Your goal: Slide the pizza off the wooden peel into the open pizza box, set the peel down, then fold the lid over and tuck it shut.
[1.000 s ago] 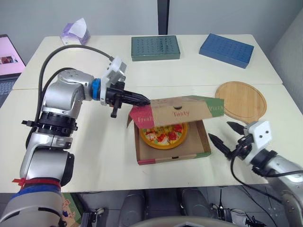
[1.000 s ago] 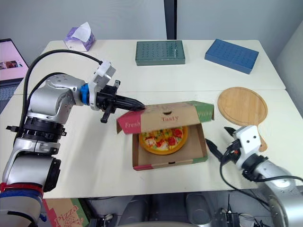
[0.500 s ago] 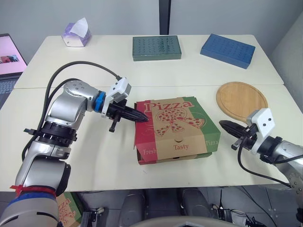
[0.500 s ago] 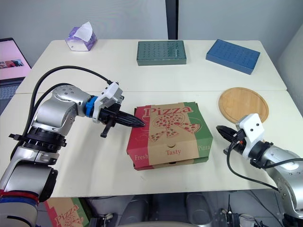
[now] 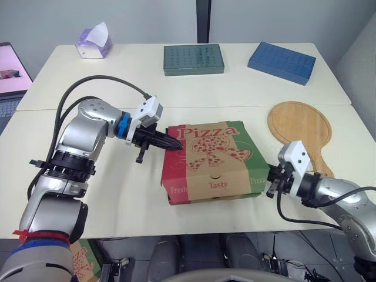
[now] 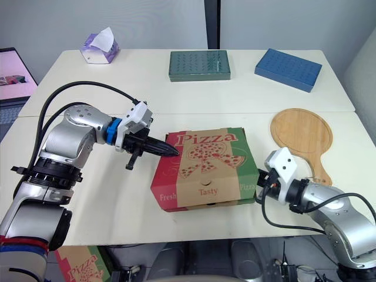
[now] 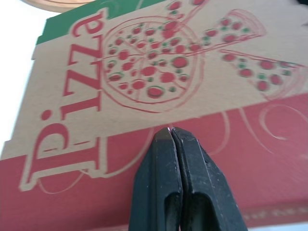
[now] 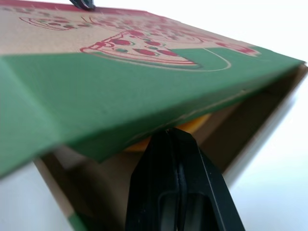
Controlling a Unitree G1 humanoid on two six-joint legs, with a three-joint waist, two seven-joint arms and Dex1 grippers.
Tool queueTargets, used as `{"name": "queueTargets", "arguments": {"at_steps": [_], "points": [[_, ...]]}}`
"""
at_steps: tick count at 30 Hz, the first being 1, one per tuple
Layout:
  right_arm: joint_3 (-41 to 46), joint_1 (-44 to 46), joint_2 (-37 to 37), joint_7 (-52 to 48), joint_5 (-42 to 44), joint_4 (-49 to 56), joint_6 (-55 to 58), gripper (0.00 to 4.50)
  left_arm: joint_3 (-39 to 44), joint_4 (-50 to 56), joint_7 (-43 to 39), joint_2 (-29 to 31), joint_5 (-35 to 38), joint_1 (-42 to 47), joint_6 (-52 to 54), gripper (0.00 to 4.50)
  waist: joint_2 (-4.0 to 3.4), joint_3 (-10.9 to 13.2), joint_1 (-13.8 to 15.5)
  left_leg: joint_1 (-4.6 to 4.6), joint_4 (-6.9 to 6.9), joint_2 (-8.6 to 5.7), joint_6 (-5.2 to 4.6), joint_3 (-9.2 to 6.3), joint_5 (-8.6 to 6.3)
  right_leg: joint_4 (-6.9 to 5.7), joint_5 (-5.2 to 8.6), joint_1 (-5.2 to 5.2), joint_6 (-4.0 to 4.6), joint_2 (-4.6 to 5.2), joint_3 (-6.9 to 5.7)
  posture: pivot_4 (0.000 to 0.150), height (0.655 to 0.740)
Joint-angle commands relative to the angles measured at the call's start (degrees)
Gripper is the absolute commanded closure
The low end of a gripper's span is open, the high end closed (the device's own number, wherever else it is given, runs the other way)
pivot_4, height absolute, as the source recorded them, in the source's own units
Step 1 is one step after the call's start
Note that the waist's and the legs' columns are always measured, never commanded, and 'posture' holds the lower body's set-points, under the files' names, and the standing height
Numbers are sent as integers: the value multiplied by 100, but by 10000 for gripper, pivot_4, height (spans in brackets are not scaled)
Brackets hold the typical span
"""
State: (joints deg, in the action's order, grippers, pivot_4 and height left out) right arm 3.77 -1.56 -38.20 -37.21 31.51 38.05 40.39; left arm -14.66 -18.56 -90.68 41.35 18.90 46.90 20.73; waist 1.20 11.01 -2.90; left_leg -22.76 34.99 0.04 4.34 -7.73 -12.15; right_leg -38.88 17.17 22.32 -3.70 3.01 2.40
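- Our left tool (image 5: 175, 144), fingers together, rests its tips on the lid of the pizza box (image 5: 214, 161), near the lid's left edge.
- Our right tool (image 8: 169, 131), fingers together, sits under the lid's green right flap.
- The peel (image 5: 301, 126) lies by the right edge.

pizza box (image 5: 211, 170): matt printed cardboard; peel (image 5: 299, 126): smooth pale wood; table (image 5: 247, 88): matt cream top

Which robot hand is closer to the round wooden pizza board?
Right. The right gripper is at the pizza box's right side, beside the wooden peel. The left gripper is at the box's left side, the whole box away.
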Motion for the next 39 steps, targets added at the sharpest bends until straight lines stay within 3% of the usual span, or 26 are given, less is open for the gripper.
{"name": "queueTargets", "arguments": {"at_steps": [1,6,8,13,17,21,26,39], "points": [[268,-145,-285,-105,-79,198,-124,44790,150,-10,-23,-9,-56,108,-111,45000,0,0,6,-1,0,-1,0,0,0,0,0,0,1,0,0,1500,7400],[1142,-500,-887,-592,107,73,-100,44790,118,-26,-44,-111,-62,99,-177,45000,0,0,45,0,2,-2,0,0,0,1,-1,-2,2,1,0,1500,7400],[1517,-660,-1188,-872,193,104,-24,41234,101,-23,-65,-164,-72,100,-211,45000,0,0,54,-1,4,-2,0,0,0,0,-2,-2,3,1,0,1500,7400],[2347,-925,-1768,-1431,400,91,79,26275,101,-1,-169,-208,-85,126,-248,45000,1,0,55,0,7,-2,0,1,0,0,-3,-4,2,0,0,1500,7400],[2946,-559,-1919,-1500,1511,169,741,12906,-15,124,-182,-145,40,135,-273,45000,2,1,54,1,9,-1,0,2,0,0,-5,-6,1,0,1,1500,7400],[2981,-395,-1924,-1366,2373,479,1125,155,-70,363,-182,-173,153,119,-196,45000,4,2,71,0,9,-1,0,1,0,1,-10,-8,10,1,0,1500,7400],[2309,-147,-2004,-1135,2363,910,1026,155,-144,551,-182,-165,274,125,-139,45000,6,3,78,-1,10,-1,0,1,0,1,-6,-8,0,1,0,1500,7400],[652,275,-1993,-975,303,717,-241,155,-390,940,-182,-117,441,12,-127,45000,6,3,102,-2,15,-2,0,2,0,2,-1,-6,-15,1,1,1500,7400]]}}
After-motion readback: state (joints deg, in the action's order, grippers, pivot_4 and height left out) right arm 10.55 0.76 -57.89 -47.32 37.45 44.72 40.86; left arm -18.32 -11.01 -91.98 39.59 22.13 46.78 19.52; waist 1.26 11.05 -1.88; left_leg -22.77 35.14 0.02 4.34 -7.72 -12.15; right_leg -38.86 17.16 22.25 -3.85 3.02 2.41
